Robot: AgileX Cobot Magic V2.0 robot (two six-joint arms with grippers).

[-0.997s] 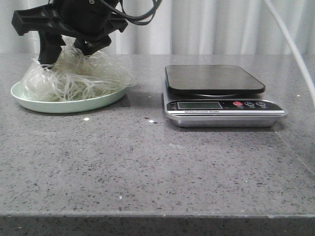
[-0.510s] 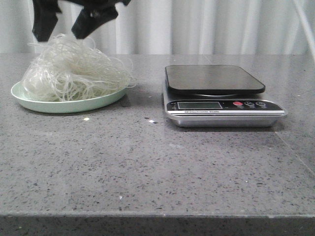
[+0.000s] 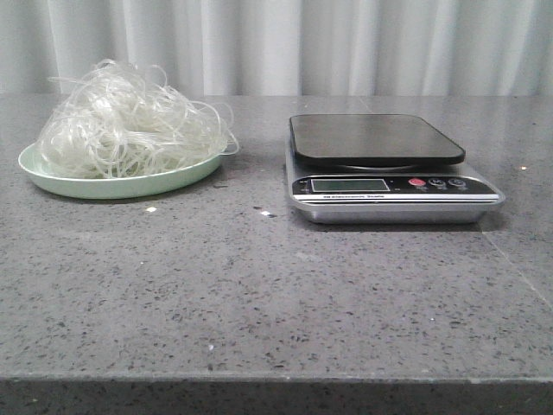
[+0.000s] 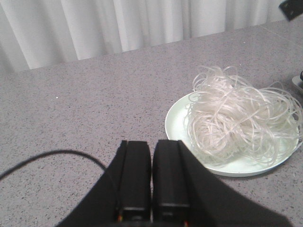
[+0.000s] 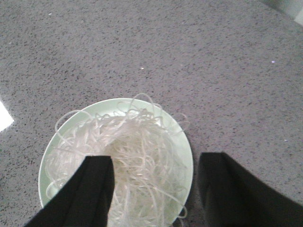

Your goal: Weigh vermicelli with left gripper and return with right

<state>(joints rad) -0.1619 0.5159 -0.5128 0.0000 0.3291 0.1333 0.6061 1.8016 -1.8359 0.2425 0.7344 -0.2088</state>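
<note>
Front view: vermicelli [image 3: 130,121] heaped on plate [image 3: 52,177] left of scale [image 3: 389,169]; left gripper [image 4: 152,172] together, right gripper [image 5: 154,182] apart above it — loose loops risk snagging fingers.

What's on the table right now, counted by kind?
Vermicelli: 1 bundle, on the plate
Plate: 1, pale green
Kitchen scale: 1, nothing on its platform
Total: 3 things
</note>
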